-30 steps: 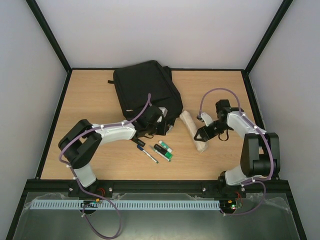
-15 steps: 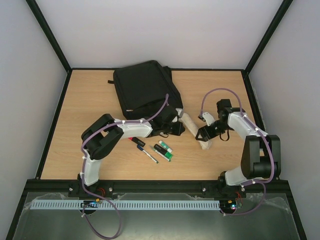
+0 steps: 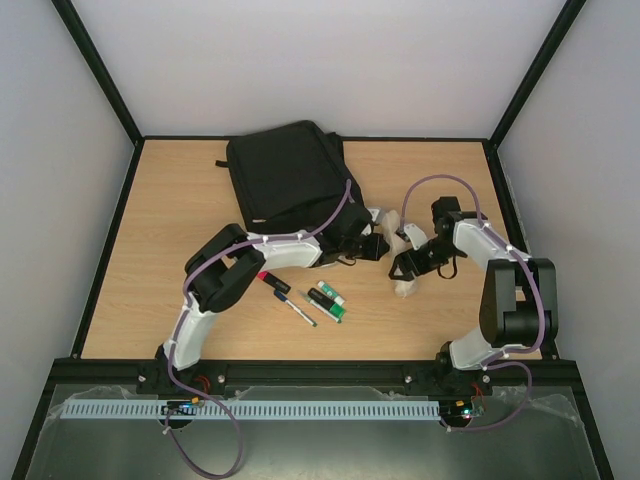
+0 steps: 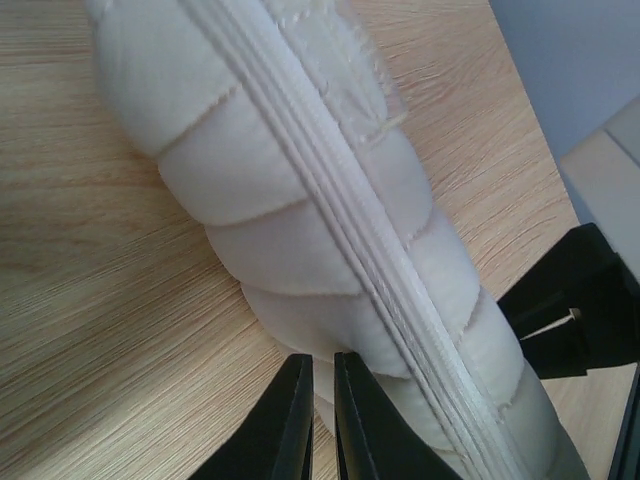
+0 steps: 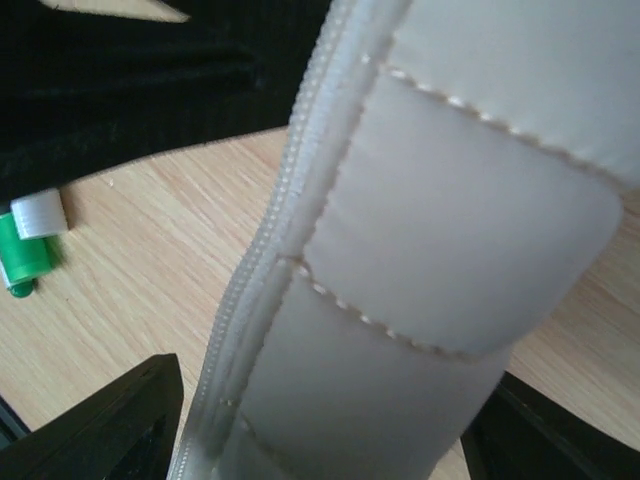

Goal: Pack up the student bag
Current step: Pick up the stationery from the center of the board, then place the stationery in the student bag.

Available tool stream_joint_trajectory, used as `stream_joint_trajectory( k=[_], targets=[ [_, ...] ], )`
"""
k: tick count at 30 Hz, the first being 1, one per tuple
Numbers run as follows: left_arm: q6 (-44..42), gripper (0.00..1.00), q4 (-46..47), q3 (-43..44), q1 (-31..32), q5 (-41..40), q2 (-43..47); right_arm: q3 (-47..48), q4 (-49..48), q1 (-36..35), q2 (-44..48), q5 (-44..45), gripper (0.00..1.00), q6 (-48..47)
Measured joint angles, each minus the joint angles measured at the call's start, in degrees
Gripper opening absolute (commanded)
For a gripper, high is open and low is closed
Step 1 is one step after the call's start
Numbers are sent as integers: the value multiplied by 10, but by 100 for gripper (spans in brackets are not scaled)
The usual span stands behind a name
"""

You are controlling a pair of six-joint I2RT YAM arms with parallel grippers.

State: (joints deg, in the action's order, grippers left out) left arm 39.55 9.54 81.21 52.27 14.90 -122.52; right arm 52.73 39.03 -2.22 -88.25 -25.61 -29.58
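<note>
The student bag (image 3: 290,175), a large black backpack, lies at the back middle of the table. A beige quilted pencil case (image 3: 405,287) lies to its right. My right gripper (image 3: 410,262) straddles the case (image 5: 430,300), with one finger (image 5: 110,425) on each side, closed on it. My left gripper (image 3: 376,246) is shut, and its tips (image 4: 320,365) rest against the side of the case (image 4: 300,200) near the zip. The right gripper's black finger (image 4: 575,315) shows beyond the case.
A red marker (image 3: 268,281), a black pen (image 3: 300,310) and two green markers (image 3: 327,300) lie on the wood in front of the bag, just under my left arm. One green marker (image 5: 25,255) shows in the right wrist view.
My left arm has stretched to the right, from the bag's front edge to the pencil case. My right gripper has shifted slightly left on the case.
</note>
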Motion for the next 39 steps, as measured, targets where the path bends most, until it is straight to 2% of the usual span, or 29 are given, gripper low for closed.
stream_joint_trajectory(
  k=[3,8,14,16,18,20,24,25,26,31,35,39],
  targets=[
    [5,9,1,8,2,3,-3,5,-13,0,-1,20,72,32],
    [8,9,3,14,11,6,-3,16,-44,0,-8,98,61,101],
    [5,9,-5,14,14,5,-3,17,-63,0,-8,159,35,146],
    [2,13,-13,14,14,2,-3,17,-67,0,-6,169,26,150],
    [-9,26,-28,14,14,-4,0,17,-69,0,-2,176,21,155],
    [-28,43,-54,14,14,-15,9,17,-69,0,6,182,20,158],
    [-84,70,-118,14,5,-51,52,16,-68,0,42,181,16,161],
    [-100,94,-134,14,2,-59,68,16,-69,0,57,179,14,162],
    [-114,99,-151,14,-3,-69,87,16,-69,0,72,174,12,163],
    [-166,99,-219,22,-54,-107,176,15,-85,0,144,137,1,181],
    [-202,99,-284,69,-96,-155,200,-1,-122,0,184,110,1,197],
    [-235,99,-296,49,-122,-197,233,-19,-136,0,186,81,1,200]
  ],
)
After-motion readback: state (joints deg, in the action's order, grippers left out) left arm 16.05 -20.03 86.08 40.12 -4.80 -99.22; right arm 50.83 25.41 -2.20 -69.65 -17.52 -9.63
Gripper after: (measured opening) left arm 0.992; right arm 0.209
